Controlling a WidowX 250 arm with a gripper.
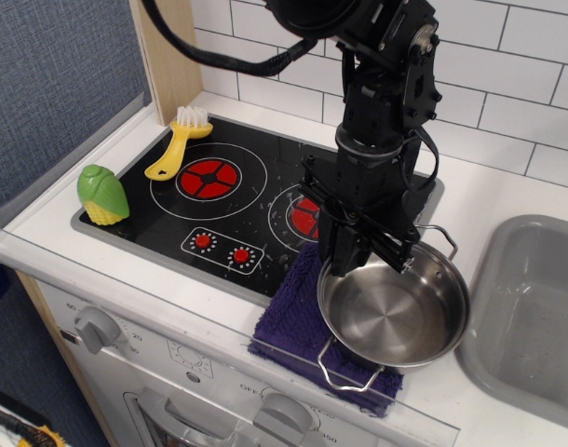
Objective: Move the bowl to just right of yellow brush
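The bowl [396, 317], a shiny steel pot with two wire loop handles, sits partly on a purple cloth [293, 321] at the front right of the stove, overhanging the cloth toward the sink. My gripper [356, 264] comes down from above and is closed on the bowl's far-left rim. The yellow brush [177, 144] with white bristles lies at the stove's back left corner, far to the left of the bowl.
A black toy hob [219, 209] with red burners fills the middle. A green-and-yellow toy corn [101, 194] stands at its front left. A grey sink basin [535, 307] lies right of the bowl. A wooden post [168, 56] and tiled wall stand behind.
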